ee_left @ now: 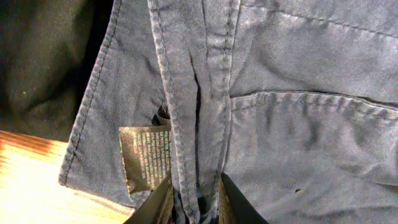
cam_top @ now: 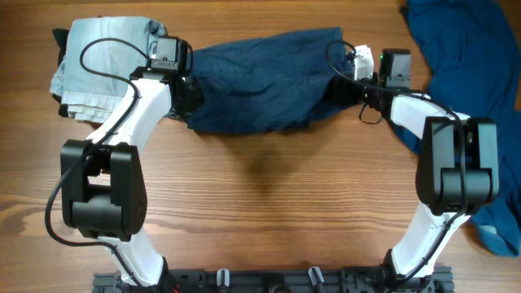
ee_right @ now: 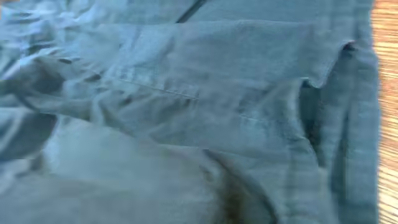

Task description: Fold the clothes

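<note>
My left gripper (ee_left: 194, 208) is part open around the seam of the navy garment (cam_top: 260, 77), which is spread between my arms. My right gripper (cam_top: 346, 89) is at its far edge, and I can't tell if it's gripping. The pale piece (cam_top: 94, 69) looks folded; the teal heap (cam_top: 464, 49) waits.

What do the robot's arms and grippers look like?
Both the left arm and the right arm have glossy white tapered links joined by bulky black boxy joint housings. Thin black cables loop loosely near each wrist. The left gripper has two dark, flat-sided fingers. A black camera block sits at each wrist, with a small white part by the right one.
</note>
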{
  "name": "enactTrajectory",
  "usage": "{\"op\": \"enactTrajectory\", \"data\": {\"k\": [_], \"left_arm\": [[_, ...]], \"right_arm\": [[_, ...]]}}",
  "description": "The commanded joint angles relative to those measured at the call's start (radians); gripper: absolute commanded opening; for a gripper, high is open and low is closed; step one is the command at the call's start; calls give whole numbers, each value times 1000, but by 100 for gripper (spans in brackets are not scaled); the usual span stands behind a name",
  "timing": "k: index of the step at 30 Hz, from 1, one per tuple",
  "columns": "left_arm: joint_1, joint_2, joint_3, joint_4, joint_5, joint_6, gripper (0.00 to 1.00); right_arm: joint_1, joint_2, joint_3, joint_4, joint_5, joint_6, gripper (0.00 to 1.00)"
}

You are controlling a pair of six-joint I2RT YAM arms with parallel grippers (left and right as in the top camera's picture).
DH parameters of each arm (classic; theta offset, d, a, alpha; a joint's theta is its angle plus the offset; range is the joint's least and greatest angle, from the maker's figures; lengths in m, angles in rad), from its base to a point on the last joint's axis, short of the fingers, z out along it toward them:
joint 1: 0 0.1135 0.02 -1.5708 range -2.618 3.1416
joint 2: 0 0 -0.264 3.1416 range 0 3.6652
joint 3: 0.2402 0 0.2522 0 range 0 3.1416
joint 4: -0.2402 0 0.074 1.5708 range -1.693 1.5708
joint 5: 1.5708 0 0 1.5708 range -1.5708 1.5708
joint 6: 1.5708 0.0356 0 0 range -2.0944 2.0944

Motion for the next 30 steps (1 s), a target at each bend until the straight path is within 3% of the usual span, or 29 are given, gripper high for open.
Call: {"op": "enactTrajectory", "data": {"k": [1,3,4,7,12,16,17,18,19,23,27,28,30], "left_arm": [[3,-19,-2,4,5,2,23],[3,-19,-2,4,4,2,23],[3,-19,-2,4,4,2,23],[3,-19,-2,4,5,2,22],[3,-19,-2,4,5,2,22],[3,-19,-2,0,5,2,21],[3,-19,-2,-5,5,2,21],[3,-19,-2,-13,5,2,21],[3,-19,-2,-21,5,2,21],[3,-21,-2,-23,10,2,18],[3,-58,-2,-23,46,2,17],[3,-72,-2,-23,46,2,17],[3,-109,-2,-8,78,2,17]], "right_arm": [[26,26,-3,-25,-135,36,45],[27,26,-3,-56,-151,55,25],[27,26,-3,-76,-151,74,7],[-8,-22,23,-201,-134,135,4],[-98,-249,55,-476,203,219,4],[-117,-290,53,-605,362,269,4],[-117,-281,46,-626,361,269,18],[-117,-276,45,-660,362,268,59],[-119,-276,46,-689,364,285,86],[-142,-310,100,-805,391,343,91],[-148,-393,237,-947,595,417,92],[-148,-409,244,-930,582,412,92],[-137,-425,245,-824,332,248,88]]}}
